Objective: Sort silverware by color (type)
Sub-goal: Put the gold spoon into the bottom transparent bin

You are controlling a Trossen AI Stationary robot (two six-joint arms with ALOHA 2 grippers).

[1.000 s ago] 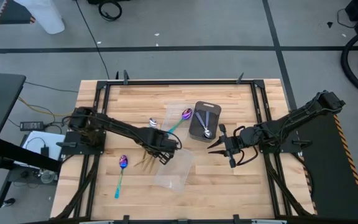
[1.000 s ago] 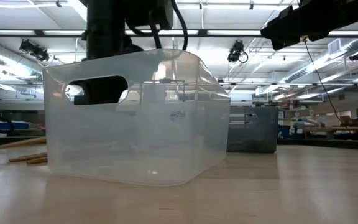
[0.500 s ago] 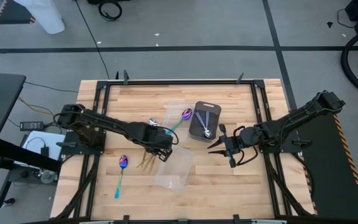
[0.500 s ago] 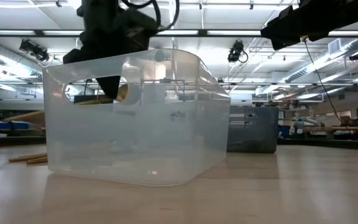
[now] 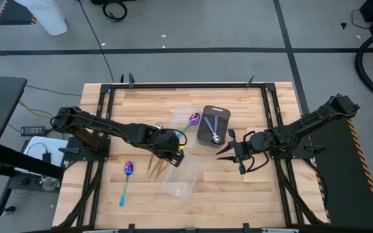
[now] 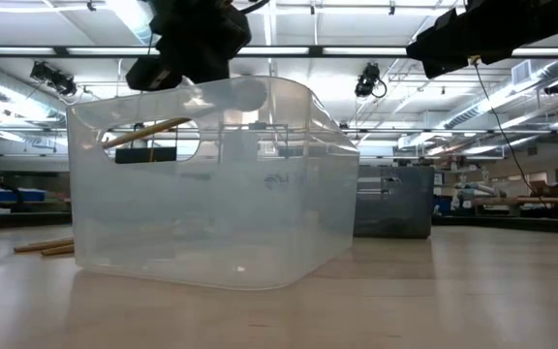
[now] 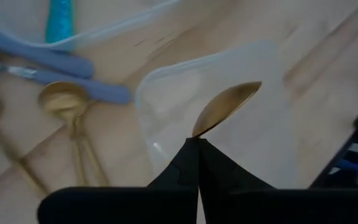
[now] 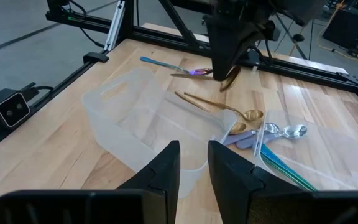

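Observation:
My left gripper point(image 5: 175, 157) is shut on a gold spoon point(image 7: 225, 106) above the left rim of the nearer clear tray point(image 5: 183, 175). Two more gold spoons point(image 8: 222, 109) lie flat on the table beside that tray. One purple-blue spoon with a teal handle point(image 5: 127, 178) lies at the near left. Another point(image 5: 190, 123) lies in the farther clear tray. Silver spoons with bluish handles point(image 8: 278, 132) lie next to the gold ones. Others lie in the dark grey tray point(image 5: 222, 114). My right gripper point(image 5: 225, 153) hangs open to the right of the trays, holding nothing. My left gripper pinches the gold spoon between its two fingertips just behind the bowl point(image 7: 199, 129). The fingers slant steeply down from the table's left side. The bowl sticks out past the fingertips, the handle point(image 6: 143, 134) slants off to the side, and the spoon is lifted clear of the table.
The table's black frame rails point(image 5: 186, 85) run along its edges. Bare wood lies near the front edge and at the far left.
My left gripper has risen from the table beside the gold spoons and tipped less steeply, staying shut. The gold spoon it holds has come up with it, clear of the wood, to about the height of the near tray's rim.

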